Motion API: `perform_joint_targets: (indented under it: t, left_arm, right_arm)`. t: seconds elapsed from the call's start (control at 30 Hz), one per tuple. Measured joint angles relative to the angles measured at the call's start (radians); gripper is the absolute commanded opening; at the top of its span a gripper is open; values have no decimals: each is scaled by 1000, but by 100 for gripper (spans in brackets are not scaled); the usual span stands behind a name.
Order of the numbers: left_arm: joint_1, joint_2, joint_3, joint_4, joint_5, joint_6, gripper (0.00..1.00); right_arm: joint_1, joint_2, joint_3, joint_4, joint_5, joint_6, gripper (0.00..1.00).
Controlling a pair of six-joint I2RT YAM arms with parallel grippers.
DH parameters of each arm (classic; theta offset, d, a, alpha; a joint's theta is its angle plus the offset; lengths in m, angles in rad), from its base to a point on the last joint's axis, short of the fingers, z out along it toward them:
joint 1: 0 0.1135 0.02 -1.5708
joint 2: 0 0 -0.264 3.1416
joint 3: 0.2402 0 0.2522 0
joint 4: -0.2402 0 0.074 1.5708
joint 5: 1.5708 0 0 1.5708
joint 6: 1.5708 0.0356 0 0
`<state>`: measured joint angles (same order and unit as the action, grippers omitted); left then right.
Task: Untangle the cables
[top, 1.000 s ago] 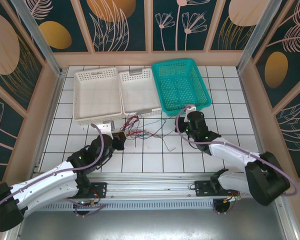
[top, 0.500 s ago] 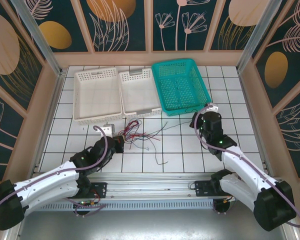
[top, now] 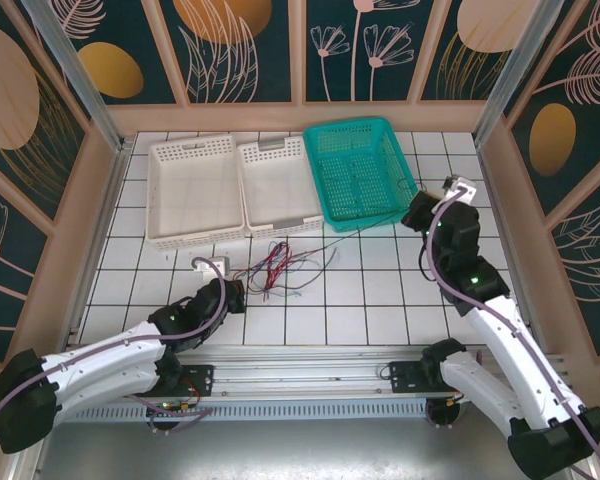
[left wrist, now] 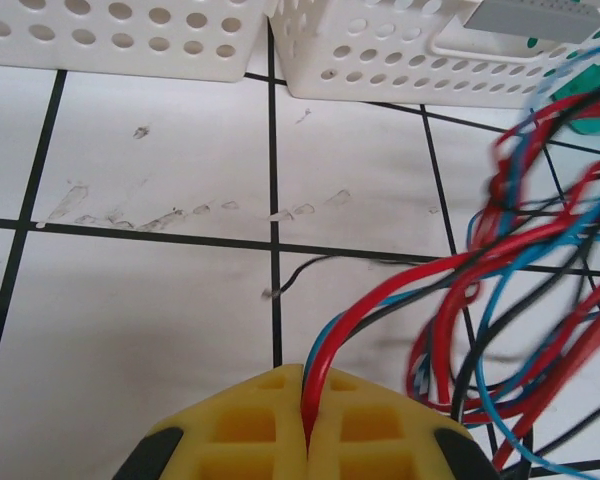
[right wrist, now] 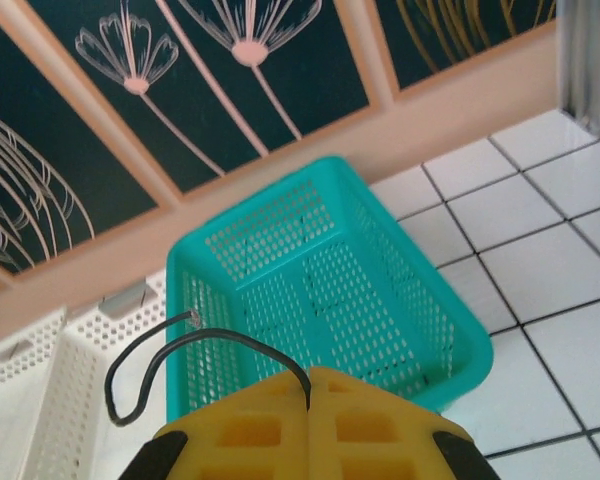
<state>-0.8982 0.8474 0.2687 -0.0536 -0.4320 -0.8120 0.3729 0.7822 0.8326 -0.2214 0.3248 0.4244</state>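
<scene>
1. You have the cables (top: 280, 265) lying as a loose tangle of red, black and blue strands on the tiled worktop (top: 380, 300), just at 6 o'clock of the white baskets (top: 280, 150) and well apart from the arm bases.
2. Your left end effector (top: 235, 292) sits at 8 o'clock of the tangle; in its wrist view the left end effector (left wrist: 307, 400) is clenched, with a red wire (left wrist: 315, 375) running into the closed seam; the rest of the cables (left wrist: 500, 300) loop off toward 2 o'clock.
3. Your right end effector (top: 417, 212) hangs at 4 o'clock of the teal basket (top: 345, 122); from the wrist, the right end effector (right wrist: 308, 400) is clamped on a black wire (right wrist: 150, 365) whose free end curls up toward 10 o'clock; from above, the black wire (top: 365, 230) runs nearly straight from the tangle out to 2 o'clock.
4. Expect these strands to be very light, limp and springy; they should keep their curl, drag their neighbours along, and slide through a loose pinch; a hard jerk could tighten a knot instead of freeing it.
5. Take hold near a free end, as you have with the black wire, so the length can slip out of the loops; anchor the bundle low and close to the crossing.
6. Judging by the loops around the red wire, the separation looks only partly done; pull slowly and watch for the whole bundle lifting.
</scene>
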Motion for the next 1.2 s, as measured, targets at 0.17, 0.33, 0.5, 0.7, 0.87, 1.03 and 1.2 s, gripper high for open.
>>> perform_joint_targets:
  t: [0.17, 0.33, 0.5, 0.7, 0.87, 1.03, 1.2]
  left_arm:
    - [0, 22, 0, 13, -16, -3, 0]
    - [-2, 56, 0, 18, -43, -21, 0]
    - [-2, 58, 0, 20, -68, -50, 0]
    - [-2, 57, -3, 39, -67, -65, 0]
    - [-2, 87, -3, 61, -66, -68, 0]
    - [-2, 135, -3, 96, -46, -69, 0]
    - [-2, 163, -2, 158, -12, -62, 0]
  right_arm:
    - [-36, -2, 95, -59, 12, -1, 0]
    - [-56, -2, 174, -105, 16, -9, 0]
    - [-67, -1, 205, -122, 15, -23, 0]
    - [-67, 29, 166, -125, -33, -21, 0]
    - [-72, 34, 130, -127, -55, -22, 0]
    - [-72, 42, 114, -97, -171, -21, 11]
    - [-62, 64, -35, 23, -387, 11, 28]
